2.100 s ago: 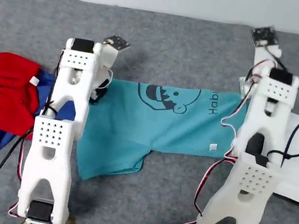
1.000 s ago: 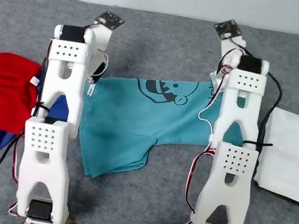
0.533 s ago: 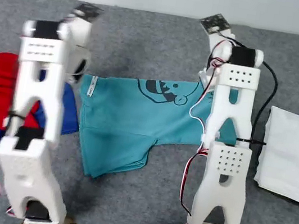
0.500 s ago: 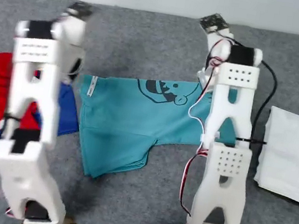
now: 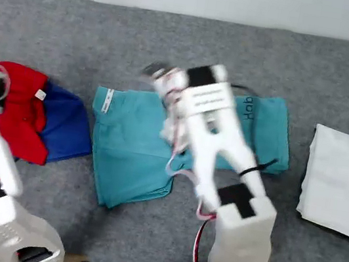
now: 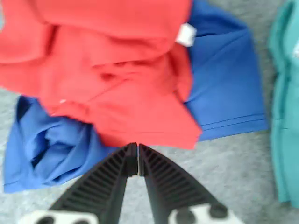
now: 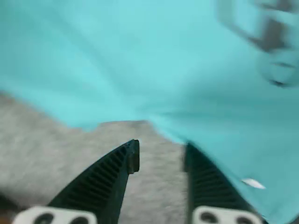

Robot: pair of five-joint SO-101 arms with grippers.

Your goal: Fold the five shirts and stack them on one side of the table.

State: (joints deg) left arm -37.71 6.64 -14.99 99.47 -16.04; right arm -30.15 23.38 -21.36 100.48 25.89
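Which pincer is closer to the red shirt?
Left. The left pincer sits right at the red shirt's edge. The right pincer is over the teal shirt, away from the red one.

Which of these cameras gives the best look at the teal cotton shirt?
The high view: the teal cotton shirt lies spread on the grey table, partly crossed by the right arm. The right wrist view has a close patch of it; the left wrist view catches one edge.
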